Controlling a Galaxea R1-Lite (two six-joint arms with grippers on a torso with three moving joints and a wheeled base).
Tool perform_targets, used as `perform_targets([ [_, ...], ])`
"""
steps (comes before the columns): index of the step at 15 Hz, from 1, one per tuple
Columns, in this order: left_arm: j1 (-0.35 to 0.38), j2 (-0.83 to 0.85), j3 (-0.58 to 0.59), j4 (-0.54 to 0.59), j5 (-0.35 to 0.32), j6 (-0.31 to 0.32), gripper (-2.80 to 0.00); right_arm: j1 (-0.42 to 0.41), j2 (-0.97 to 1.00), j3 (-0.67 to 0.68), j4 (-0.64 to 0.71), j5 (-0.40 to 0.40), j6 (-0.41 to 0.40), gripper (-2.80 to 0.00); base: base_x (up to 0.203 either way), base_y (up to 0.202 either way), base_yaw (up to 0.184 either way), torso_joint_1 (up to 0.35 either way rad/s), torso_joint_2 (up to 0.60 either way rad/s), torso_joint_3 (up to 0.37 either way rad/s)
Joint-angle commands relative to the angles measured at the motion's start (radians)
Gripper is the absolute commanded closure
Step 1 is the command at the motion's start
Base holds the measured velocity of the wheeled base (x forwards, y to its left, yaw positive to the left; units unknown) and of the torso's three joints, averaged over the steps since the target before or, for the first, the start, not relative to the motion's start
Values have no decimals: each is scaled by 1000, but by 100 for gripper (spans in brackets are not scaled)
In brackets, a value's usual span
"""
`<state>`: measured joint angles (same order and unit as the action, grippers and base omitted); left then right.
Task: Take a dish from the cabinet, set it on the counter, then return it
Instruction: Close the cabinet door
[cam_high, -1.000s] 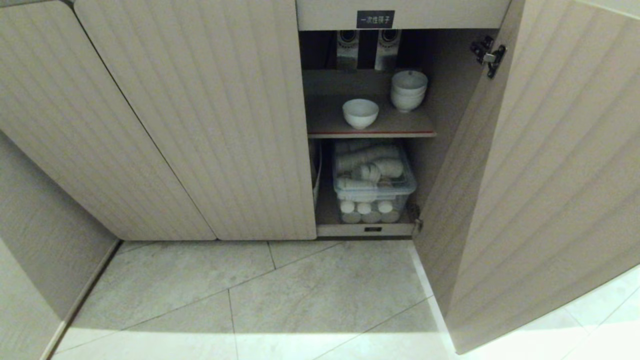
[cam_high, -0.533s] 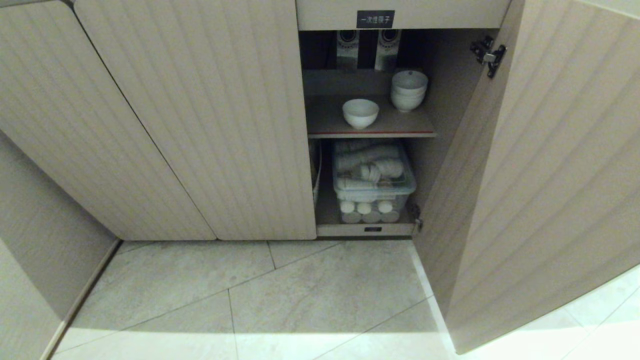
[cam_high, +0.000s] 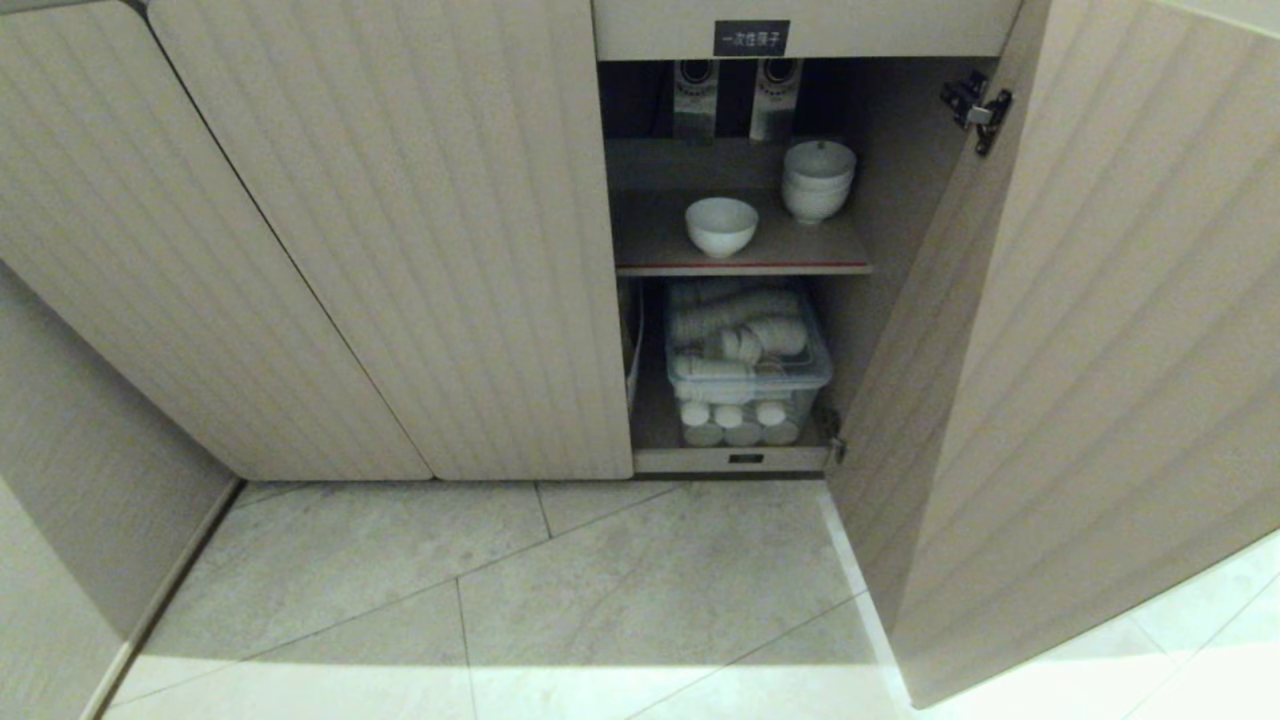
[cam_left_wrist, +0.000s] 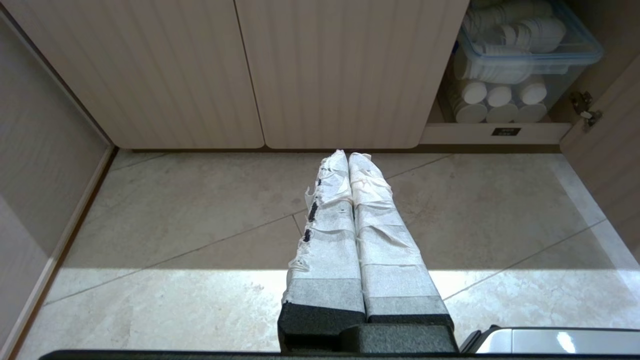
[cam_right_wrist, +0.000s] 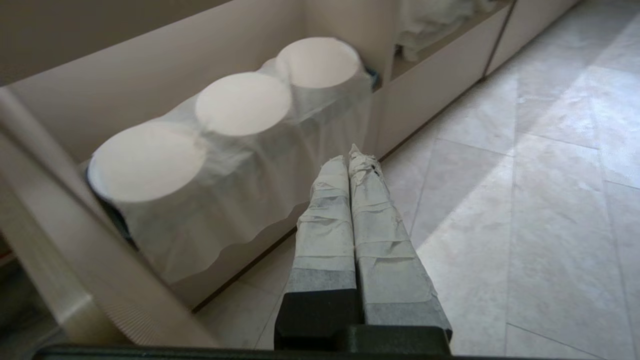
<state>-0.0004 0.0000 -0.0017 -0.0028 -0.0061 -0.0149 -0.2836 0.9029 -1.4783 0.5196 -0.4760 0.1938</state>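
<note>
tiled floor (cam_high: 600, 580) | cabinet (cam_high: 400, 250) door open | bowl (cam_high: 721, 226) shelved | claws pressed together

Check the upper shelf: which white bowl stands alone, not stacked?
The single white bowl near the shelf's front edge, left of the bowl stack, which sits further back by the right wall.

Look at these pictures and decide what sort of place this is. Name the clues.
Probably a kitchen or canteen storage area: a low ribbed cabinet with one door open, white bowls on its upper shelf, a clear bin of stacked disposable cups below, and a tiled floor.
</note>
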Motion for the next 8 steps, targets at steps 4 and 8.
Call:
perform_targets([
  [4,0,0,0,0,0,0,0,6,-12,8,13,154,-9,0,0,0,0,0,0,0],
  [8,-1,0,0,0,0,0,0,31,-96,11,91,147,-20,0,0,0,0,0,0,0],
])
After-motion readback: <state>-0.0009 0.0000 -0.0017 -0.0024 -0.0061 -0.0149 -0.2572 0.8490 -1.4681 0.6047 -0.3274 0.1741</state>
